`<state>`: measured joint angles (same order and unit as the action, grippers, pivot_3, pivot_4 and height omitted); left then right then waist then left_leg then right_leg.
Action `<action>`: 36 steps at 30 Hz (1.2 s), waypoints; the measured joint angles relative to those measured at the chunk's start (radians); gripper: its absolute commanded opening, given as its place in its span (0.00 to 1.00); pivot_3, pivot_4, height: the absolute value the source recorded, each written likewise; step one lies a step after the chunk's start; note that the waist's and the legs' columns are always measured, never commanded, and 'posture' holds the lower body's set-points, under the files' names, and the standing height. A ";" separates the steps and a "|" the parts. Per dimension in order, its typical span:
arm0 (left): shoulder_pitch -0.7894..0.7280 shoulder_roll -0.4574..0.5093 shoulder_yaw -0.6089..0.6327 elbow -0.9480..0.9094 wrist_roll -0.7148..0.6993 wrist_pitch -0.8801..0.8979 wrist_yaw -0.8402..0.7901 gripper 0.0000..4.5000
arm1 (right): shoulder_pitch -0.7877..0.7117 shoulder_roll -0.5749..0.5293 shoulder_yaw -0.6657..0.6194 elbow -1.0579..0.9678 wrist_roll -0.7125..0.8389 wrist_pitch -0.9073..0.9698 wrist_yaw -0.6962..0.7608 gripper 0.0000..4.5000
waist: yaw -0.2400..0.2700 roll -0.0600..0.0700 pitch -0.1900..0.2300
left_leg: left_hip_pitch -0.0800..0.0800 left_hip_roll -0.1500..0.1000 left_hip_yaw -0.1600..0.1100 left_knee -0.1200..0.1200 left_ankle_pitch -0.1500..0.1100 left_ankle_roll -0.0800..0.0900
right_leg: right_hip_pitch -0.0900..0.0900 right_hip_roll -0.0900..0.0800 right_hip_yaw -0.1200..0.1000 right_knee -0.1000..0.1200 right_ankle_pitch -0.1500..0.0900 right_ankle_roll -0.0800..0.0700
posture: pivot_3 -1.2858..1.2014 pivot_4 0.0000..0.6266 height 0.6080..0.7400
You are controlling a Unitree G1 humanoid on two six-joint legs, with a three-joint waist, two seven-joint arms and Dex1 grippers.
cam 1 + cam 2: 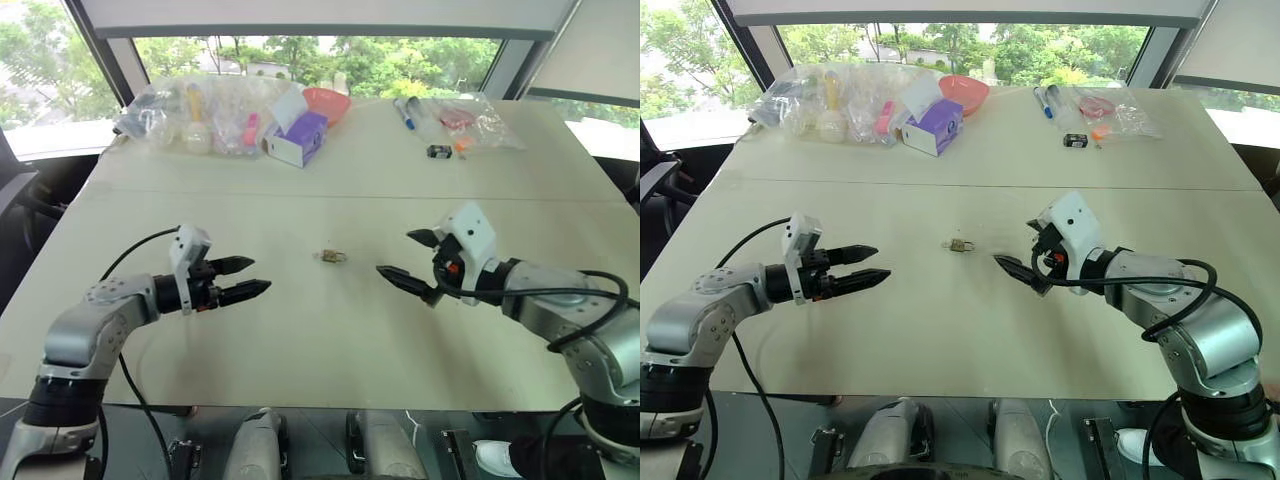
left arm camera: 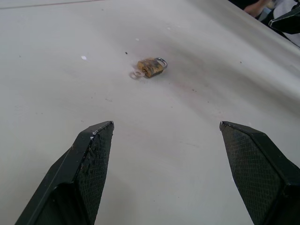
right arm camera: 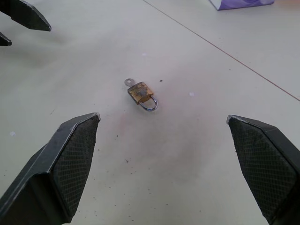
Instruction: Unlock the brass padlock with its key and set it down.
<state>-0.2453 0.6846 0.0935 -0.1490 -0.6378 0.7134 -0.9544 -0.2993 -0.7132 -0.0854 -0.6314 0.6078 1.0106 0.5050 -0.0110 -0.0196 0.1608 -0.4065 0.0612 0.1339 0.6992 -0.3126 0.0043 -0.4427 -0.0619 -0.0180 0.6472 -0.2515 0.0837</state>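
A pale bench (image 1: 330, 330) filled the scene. The brass padlock (image 1: 332, 256) lay flat at its centre, a small ring (image 3: 129, 81) touching the end of its body opposite the shackle. The left gripper (image 1: 243, 279) hovered at nine o'clock from the padlock, well apart from it, jaws spread wide and holding nothing. The right gripper (image 1: 409, 257) hovered at three o'clock, nearer the padlock, jaws also wide open and empty. Both pointed inward toward the padlock. At twelve o'clock, along the far edge by the window, sat clear plastic bags (image 1: 205, 115), a purple-and-white box (image 1: 297, 138), a red bowl (image 1: 328, 101), marker pens (image 1: 403, 112) and a small black-and-white block (image 1: 438, 151).
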 measured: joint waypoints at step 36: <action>-0.194 0.092 -0.167 -0.048 0.135 0.004 -0.077 0.84 | -0.508 0.191 0.514 0.819 -0.434 -0.411 0.383 1.00 | -0.003 0.000 0.001 | -0.002 0.000 0.002 0.000 0.002 -0.004 | -0.002 0.001 0.000 0.000 0.000 0.000 | 0.52 0.24 0.96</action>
<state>-0.4392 0.7762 -0.0734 -0.1972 -0.5028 0.7172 -1.0312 -0.8072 -0.5224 0.4283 0.1878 0.1739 0.6001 0.8881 -0.0140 -0.0198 0.1614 -0.4085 0.0613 0.1362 0.6997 -0.3101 0.0000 -0.4450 -0.0613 -0.0180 0.6476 -0.2515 0.0839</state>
